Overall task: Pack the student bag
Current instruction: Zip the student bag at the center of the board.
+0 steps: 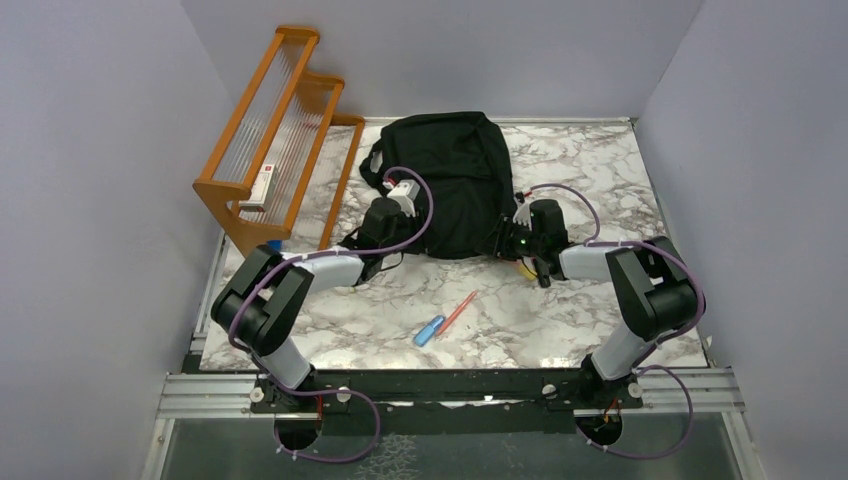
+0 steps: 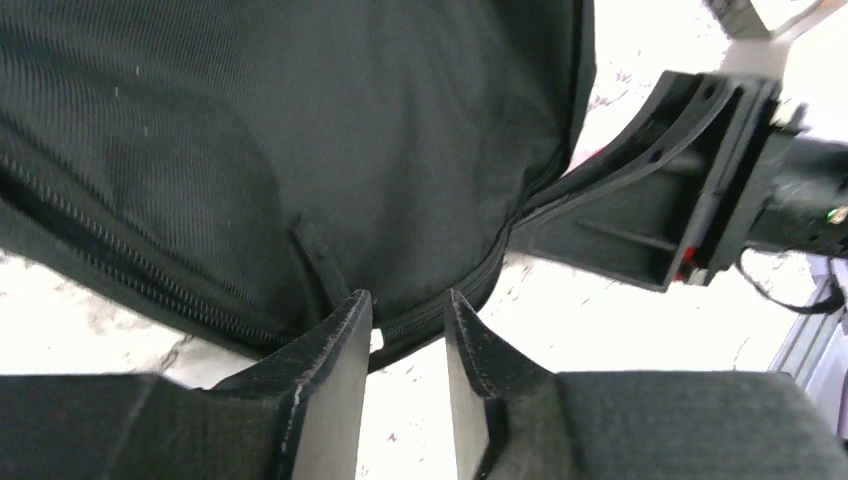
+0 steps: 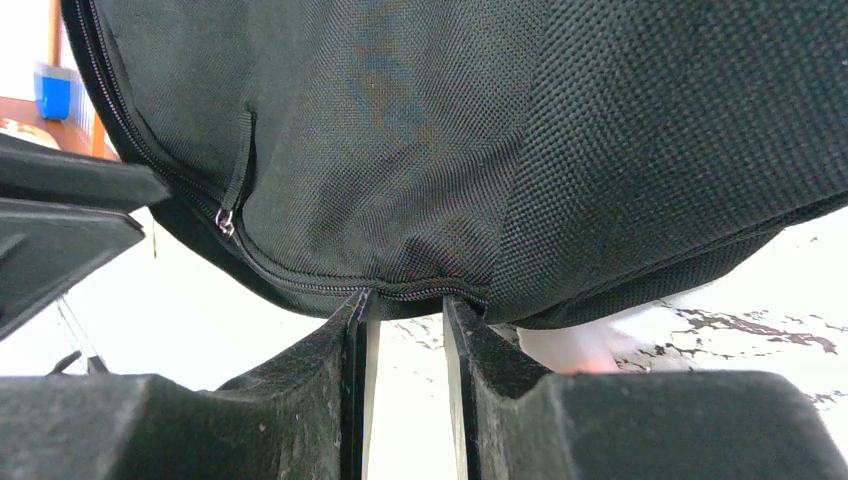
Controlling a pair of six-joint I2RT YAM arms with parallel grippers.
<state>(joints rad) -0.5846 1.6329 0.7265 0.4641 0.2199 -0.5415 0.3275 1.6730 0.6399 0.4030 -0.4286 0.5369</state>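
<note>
The big soft black fabric backpack (image 1: 450,180) lies flat at the far middle of the white-and-brown marbled desk (image 1: 600,320), with its near hem towards the arms. Both claws are at that hem, the left at its left end and the right at its right end.

The left gripper (image 2: 408,305) has its jaws a slit apart. The zipped hem lies across the gap at the tips, and bare desk shows through behind it, so it reads as loose rather than biting. The right gripper (image 3: 405,300) shows the same narrow gap, with the zip seam sitting on its tips. I cannot tell whether it pinches the cloth.

The step looks like getting the bag's mouth open. To do it well, I would hold the cloth just beside the zip rather than the teeth. One claw should pin the hem while the other goes for the small metal zip pull (image 3: 228,222) (it hangs to the left in the right wrist view). The pull should then travel along the seam, not upward, or the limp fabric will bunch.

- **Backpack:** one.
- **Arms:** two.
- **Pen-like tools:** two, a short blue one and a slim red one side by side, lying loose near the desk's middle and well apart from the bag.
- **Rack:** one orange wooden stepped rack (image 1: 285,130) at the far left corner.
- **Box on the rack:** one small white box (image 1: 262,187).
- **Yellow scrap:** one (image 1: 521,266) under the right wrist, too hidden to name.
</note>
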